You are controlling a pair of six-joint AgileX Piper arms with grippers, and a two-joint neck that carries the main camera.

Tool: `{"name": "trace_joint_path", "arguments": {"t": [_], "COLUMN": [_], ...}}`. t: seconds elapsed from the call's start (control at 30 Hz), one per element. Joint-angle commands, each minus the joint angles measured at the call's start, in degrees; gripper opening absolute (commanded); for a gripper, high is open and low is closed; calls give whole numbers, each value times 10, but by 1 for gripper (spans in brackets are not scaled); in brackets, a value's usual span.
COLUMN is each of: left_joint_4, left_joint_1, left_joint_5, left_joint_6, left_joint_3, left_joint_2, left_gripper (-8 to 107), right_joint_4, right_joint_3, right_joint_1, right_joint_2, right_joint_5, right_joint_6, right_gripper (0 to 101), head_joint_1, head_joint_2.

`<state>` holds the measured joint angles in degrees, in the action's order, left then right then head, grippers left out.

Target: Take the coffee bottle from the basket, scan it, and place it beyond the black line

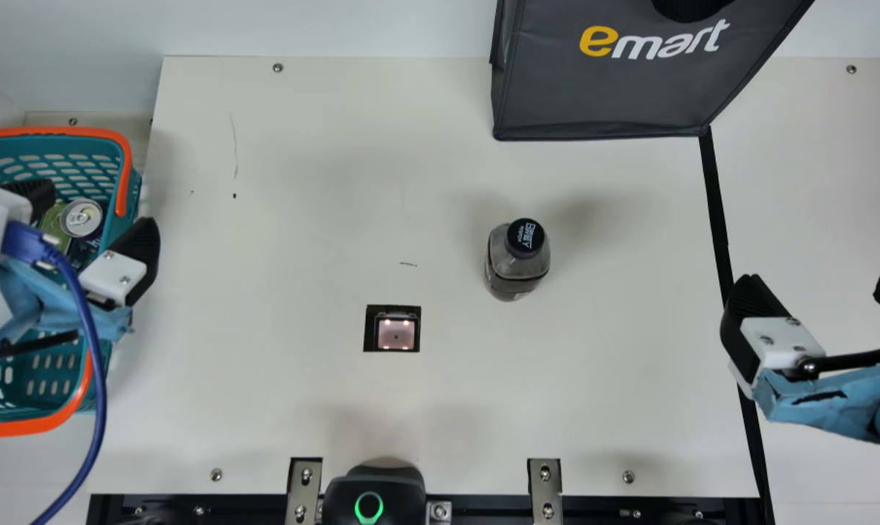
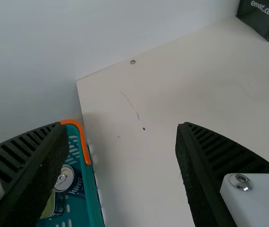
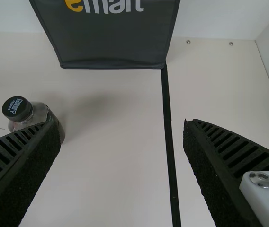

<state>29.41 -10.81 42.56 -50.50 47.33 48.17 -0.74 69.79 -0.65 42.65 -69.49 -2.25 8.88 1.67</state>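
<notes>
Left pincer (image 1: 95, 211) is spread wide at the left edge of the frame, one finger over the basket (image 1: 53, 131) and the other by the basket's right rim. Right pincer (image 1: 817, 281) is also wide, at the right edge; its left finger overlaps the black line (image 1: 718, 204) in the main view.

The coffee bottle (image 1: 516, 266) stands upright on the cream counter (image 1: 301, 240), a little right of the frame's middle, its black cap (image 1: 525, 238) on. It is left of the black line, apart from both pincers. In the right wrist view it appears at the left, partly behind one finger, while the line runs between the two fingers.

Below and left of the bottle, a lit scanner window (image 1: 396, 334) is set in the counter. At the bottom of the frame sits a dark device (image 1: 374, 496) with a green ring, between two metal brackets (image 1: 545, 485). A dark grey bag (image 1: 600, 95) stands at the upper right, by the line's top end. The teal basket, orange-handled, holds a silver-topped can (image 1: 82, 218) beside a green item (image 1: 55, 226).
</notes>
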Motion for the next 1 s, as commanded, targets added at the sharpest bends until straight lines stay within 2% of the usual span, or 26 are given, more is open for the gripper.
{"name": "trace_joint_path", "arguments": {"t": [0.0,0.57,0.97], "left_joint_4": [7,15,-43], "left_joint_1": [-6,-34,-47], "left_joint_5": [4,7,6], "left_joint_6": [-8,3,93], "left_joint_3": [-5,-38,-42], "left_joint_2": [-6,-44,-54], "left_gripper": [90,90,90], "right_joint_4": [0,0,0], "right_joint_3": [0,0,0], "right_joint_1": [0,0,0], "right_joint_2": [0,0,0], "right_joint_5": [0,0,0], "right_joint_6": [0,0,0], "right_gripper": [91,91,91], "head_joint_1": [-10,-10,-10], "head_joint_2": [-1,-1,-1]}}
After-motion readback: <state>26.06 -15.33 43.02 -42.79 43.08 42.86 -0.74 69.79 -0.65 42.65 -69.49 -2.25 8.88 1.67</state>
